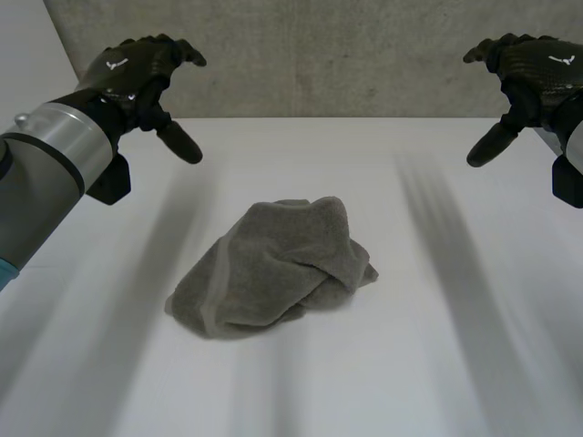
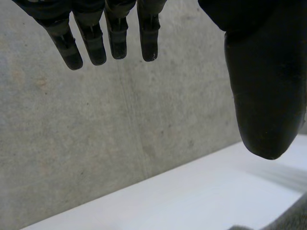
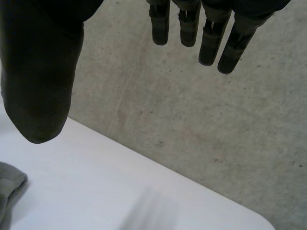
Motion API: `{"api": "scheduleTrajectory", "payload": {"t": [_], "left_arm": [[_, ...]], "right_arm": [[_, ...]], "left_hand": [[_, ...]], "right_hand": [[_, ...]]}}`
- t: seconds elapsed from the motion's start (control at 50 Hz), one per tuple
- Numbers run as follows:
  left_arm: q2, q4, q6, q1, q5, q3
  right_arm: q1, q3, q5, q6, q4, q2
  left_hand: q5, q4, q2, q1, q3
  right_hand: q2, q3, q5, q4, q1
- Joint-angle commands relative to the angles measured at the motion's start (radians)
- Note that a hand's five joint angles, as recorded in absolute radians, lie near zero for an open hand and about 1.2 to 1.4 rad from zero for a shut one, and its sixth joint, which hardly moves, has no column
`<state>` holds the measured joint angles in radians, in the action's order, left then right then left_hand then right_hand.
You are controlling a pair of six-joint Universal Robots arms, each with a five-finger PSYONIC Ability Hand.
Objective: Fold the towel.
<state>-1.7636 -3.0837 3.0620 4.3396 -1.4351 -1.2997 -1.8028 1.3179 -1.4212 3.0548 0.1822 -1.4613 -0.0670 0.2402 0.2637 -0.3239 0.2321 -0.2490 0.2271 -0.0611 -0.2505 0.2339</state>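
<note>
Towel: I see the grey towel (image 1: 273,269) crumpled in a loose heap near the middle of the white table (image 1: 437,364), with neither hand touching it.
Left hand: my left hand (image 1: 137,77) hovers above the table's far left side, well apart from the towel. Its fingers (image 2: 91,45) hang straight and spread, holding nothing.
Right hand: my right hand (image 1: 533,68) hovers at the far right, also well apart from the towel. Its fingers are straight and relaxed, the thumb held away, and the hand is empty.
Backdrop: a grey concrete wall (image 1: 319,55) stands behind the table's far edge.
</note>
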Motion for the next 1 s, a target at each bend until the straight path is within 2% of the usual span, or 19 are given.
{"api": "scheduleTrajectory", "payload": {"t": [0.02, 0.2, 0.26, 0.3, 0.34, 0.36, 0.4, 0.42, 0.46, 0.56, 0.68, 0.76, 0.84, 0.88, 0.9, 0.94, 0.96, 0.98, 1.0], "left_arm": [[-0.033, 0.013, 0.069, 0.002, -0.007, 0.007], [-0.043, -0.009, 0.081, 0.000, 0.005, -0.010], [-0.101, -0.047, 0.086, -0.002, 0.009, -0.006], [-0.140, -0.063, 0.089, -0.003, 0.010, -0.003], [-0.227, -0.082, 0.113, -0.009, 0.010, 0.016], [-0.227, -0.082, 0.113, -0.009, 0.010, 0.016], [-0.333, -0.096, 0.162, -0.014, 0.018, 0.058], [-0.333, -0.096, 0.162, -0.014, 0.018, 0.059], [-0.389, -0.101, 0.185, -0.017, 0.025, 0.086], [-0.568, -0.102, 0.237, -0.020, 0.106, 0.183], [-0.652, -0.099, 0.245, -0.020, 0.177, 0.244], [-0.677, -0.090, 0.247, -0.021, 0.235, 0.244], [-0.678, -0.069, 0.247, -0.029, 0.278, 0.229], [-0.677, -0.038, 0.245, -0.037, 0.315, 0.218], [-0.677, -0.038, 0.245, -0.037, 0.315, 0.218], [-0.665, -0.018, 0.242, -0.038, 0.325, 0.217], [-0.665, -0.018, 0.242, -0.038, 0.325, 0.217], [-0.649, -0.012, 0.241, -0.040, 0.321, 0.214], [-0.649, -0.012, 0.241, -0.040, 0.321, 0.214]], "right_arm": [[-0.001, -0.008, 0.015, -0.002, 0.020, 0.015], [-0.001, 0.007, 0.027, 0.002, 0.011, 0.018], [-0.009, 0.012, 0.068, 0.002, 0.005, 0.059], [-0.012, 0.014, 0.107, 0.004, 0.003, 0.101], [-0.015, 0.012, 0.200, 0.007, 0.000, 0.186], [-0.015, 0.012, 0.200, 0.007, 0.000, 0.187], [-0.024, -0.008, 0.281, 0.027, -0.027, 0.313], [-0.024, -0.008, 0.281, 0.027, -0.027, 0.314], [-0.047, -0.046, 0.315, 0.045, -0.110, 0.439], [-0.098, -0.098, 0.305, 0.068, -0.223, 0.586], [-0.130, -0.154, 0.308, 0.084, -0.233, 0.684], [-0.179, -0.166, 0.324, 0.157, -0.234, 0.737], [-0.198, -0.164, 0.331, 0.185, -0.237, 0.754], [-0.210, -0.161, 0.349, 0.188, -0.239, 0.751], [-0.210, -0.161, 0.349, 0.188, -0.239, 0.751], [-0.210, -0.155, 0.379, 0.191, -0.240, 0.719], [-0.210, -0.155, 0.380, 0.191, -0.240, 0.719], [-0.202, -0.143, 0.386, 0.191, -0.240, 0.687], [-0.191, -0.128, 0.387, 0.187, -0.242, 0.647]], "left_hand": [[0.034, -0.066, -0.056, 0.116, -0.058], [0.049, -0.066, -0.071, 0.131, -0.058], [0.052, -0.066, -0.074, 0.134, -0.058], [0.052, -0.066, -0.074, 0.134, -0.058], [0.052, -0.066, -0.074, 0.134, -0.058], [0.052, -0.066, -0.074, 0.134, -0.058], [0.052, -0.066, -0.074, 0.134, -0.058], [0.052, -0.066, -0.074, 0.134, -0.058], [0.052, -0.066, -0.074, 0.134, -0.058], [0.052, -0.066, -0.074, 0.134, -0.058], [0.040, -0.066, -0.062, 0.122, -0.058], [-0.001, -0.066, -0.021, 0.081, -0.058], [-0.092, -0.066, 0.070, -0.010, -0.058], [-0.340, -0.066, 0.318, -0.258, -0.058], [-0.342, -0.066, 0.320, -0.260, -0.058], [-0.876, -0.066, 0.854, -0.794, -0.058], [-0.879, -0.066, 0.857, -0.797, -0.058], [-1.126, -0.066, 1.104, -1.044, -0.058], [-1.129, -0.066, 1.107, -1.046, -0.058]], "right_hand": [[0.074, -0.053, 0.061, 0.076, -0.059], [0.074, -0.053, 0.061, 0.076, -0.059], [0.074, -0.053, 0.061, 0.076, -0.059], [0.074, -0.053, 0.061, 0.076, -0.059], [0.074, -0.053, 0.061, 0.076, -0.059], [0.074, -0.053, 0.061, 0.076, -0.059], [0.074, -0.053, 0.061, 0.076, -0.059], [0.074, -0.053, 0.061, 0.076, -0.059], [0.074, -0.053, 0.061, 0.076, -0.059], [0.074, -0.053, 0.061, 0.076, -0.059], [0.074, -0.053, 0.061, 0.076, -0.059], [0.074, -0.053, 0.061, 0.076, -0.059], [-0.141, -0.053, -0.155, 0.076, 0.156], [-0.564, -0.053, -0.578, 0.076, 0.580], [-0.567, -0.053, -0.580, 0.076, 0.582], [-1.008, -0.053, -1.022, 0.076, 1.023], [-1.010, -0.053, -1.024, 0.076, 1.025], [-1.146, -0.053, -1.159, 0.076, 1.161], [-1.147, -0.053, -1.161, 0.076, 1.162]]}}
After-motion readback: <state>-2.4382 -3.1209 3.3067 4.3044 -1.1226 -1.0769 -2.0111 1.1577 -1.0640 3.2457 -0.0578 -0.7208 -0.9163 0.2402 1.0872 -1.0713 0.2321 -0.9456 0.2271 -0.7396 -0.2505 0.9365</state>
